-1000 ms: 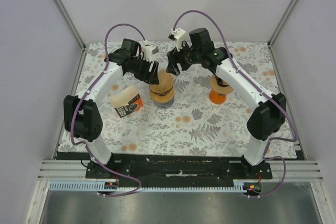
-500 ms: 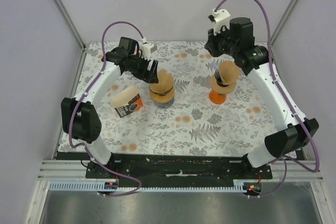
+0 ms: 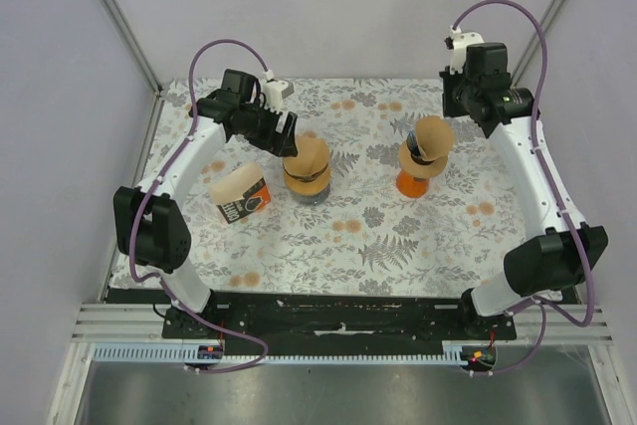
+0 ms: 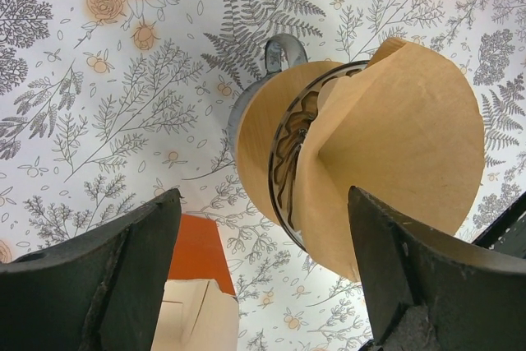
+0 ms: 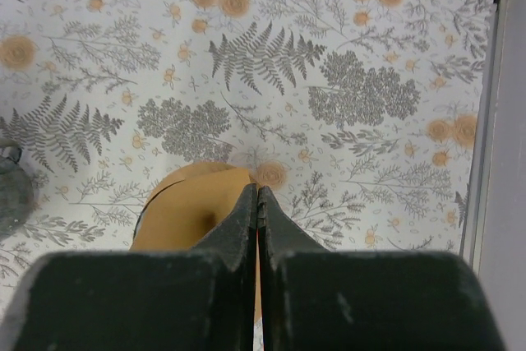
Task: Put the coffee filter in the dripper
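brown paper coffee filter [image 4: 394, 137] sits in the dark-rimmed dripper [image 4: 288, 162] on top of a grey handled cup [image 4: 279, 48]. left gripper [image 4: 263, 228] jaws are spread wide beside it. right gripper [image 5: 257, 199] is pinched closed on nothing, above the orange stand [image 3: 413, 184] holding more filters [image 3: 435, 133].

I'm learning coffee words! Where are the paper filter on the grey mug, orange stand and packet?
Paper filter [image 4: 394, 137], left wrist view, its flat side.
Orange stand [image 3: 415, 184], top view, its base.
Packet [image 3: 242, 196], top view, its middle.
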